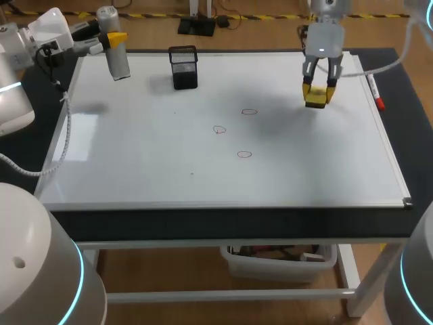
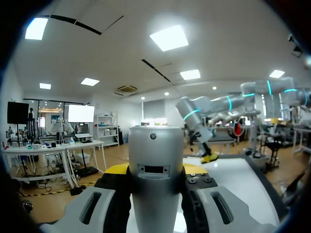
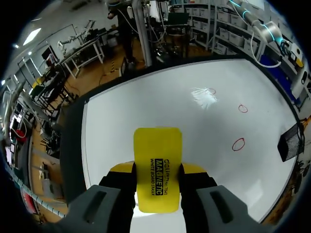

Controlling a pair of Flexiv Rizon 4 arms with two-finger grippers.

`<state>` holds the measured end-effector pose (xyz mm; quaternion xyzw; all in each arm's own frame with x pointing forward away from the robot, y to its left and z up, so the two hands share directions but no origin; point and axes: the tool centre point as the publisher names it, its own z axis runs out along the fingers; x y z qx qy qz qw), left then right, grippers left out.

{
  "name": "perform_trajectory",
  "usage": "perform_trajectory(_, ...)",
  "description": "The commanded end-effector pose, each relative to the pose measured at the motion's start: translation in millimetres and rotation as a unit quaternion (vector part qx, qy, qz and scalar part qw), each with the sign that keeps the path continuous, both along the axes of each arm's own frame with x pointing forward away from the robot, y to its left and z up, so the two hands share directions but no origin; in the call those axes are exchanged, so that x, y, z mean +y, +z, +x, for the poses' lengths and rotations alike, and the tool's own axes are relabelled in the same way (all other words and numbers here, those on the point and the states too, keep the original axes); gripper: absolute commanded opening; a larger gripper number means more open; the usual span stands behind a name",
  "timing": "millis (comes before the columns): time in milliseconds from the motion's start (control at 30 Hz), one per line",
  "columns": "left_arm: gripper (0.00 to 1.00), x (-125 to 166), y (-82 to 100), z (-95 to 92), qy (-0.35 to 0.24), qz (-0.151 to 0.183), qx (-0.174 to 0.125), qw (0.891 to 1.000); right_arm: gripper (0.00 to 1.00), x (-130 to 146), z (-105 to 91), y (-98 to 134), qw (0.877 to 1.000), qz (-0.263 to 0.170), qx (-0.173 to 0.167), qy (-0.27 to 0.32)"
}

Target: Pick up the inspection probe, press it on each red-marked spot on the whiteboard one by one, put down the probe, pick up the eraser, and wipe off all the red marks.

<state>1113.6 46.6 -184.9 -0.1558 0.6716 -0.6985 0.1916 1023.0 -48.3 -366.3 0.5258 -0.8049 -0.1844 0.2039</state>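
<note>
Whiteboard (image 1: 135, 156) covers nearly the whole surface, lying flat.

Left arm (image 1: 47, 30): at the board's far left corner. Left jaws pinch the probe (image 1: 115, 44), a silver cylinder, from both sides. It is lifted off the board, well apart from the marks. Likely parked out of the wiping path, though the task wants it put down first.

Right arm (image 1: 323, 34): right jaws clamp the yellow eraser (image 1: 316, 95) across its width, flat face toward the board. It looks raised, not pressed. It sits well to the right of the marks, so I judge wiping is yet to start.

Red marks (image 1: 249, 112): small open loops, mid-board, none wiped.

Mesh pen pot (image 1: 184, 68): upright near the far edge, between the arms. Marker pen (image 1: 375, 95), red-capped: lies along the right-hand frame, clear of the work.

Count:
- probe: one
- eraser: one
- red marks: three
- pen pot: one
- marker pen: one
</note>
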Motion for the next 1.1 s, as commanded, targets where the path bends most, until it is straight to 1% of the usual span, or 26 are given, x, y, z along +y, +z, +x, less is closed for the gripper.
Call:
perform_trajectory(33,0.0,-0.3,-0.2,-0.1,0.001,-0.001,-0.002,1.0,0.0,9.6,-34.5,21.0,0.937,-0.135,-0.318,0.045)
perform_trajectory(167,0.0,-0.3,-0.2,-0.1,0.001,-0.001,-0.002,1.0,0.0,8.1,-38.4,20.9,0.931,-0.145,-0.331,0.047)
perform_trajectory(467,0.0,-0.3,-0.2,-0.1,0.001,-0.001,-0.002,1.0,0.0,4.3,-39.2,18.0,0.925,-0.153,-0.346,0.034)
perform_trajectory(633,0.0,-0.3,-0.2,-0.1,0.001,-0.001,-0.002,1.0,0.0,3.9,-36.4,19.9,0.923,-0.158,-0.348,0.032)
perform_trajectory(1100,0.0,-0.3,-0.2,-0.1,0.001,-0.001,-0.002,1.0,0.0,3.9,-36.4,19.9,0.923,-0.158,-0.348,0.032)
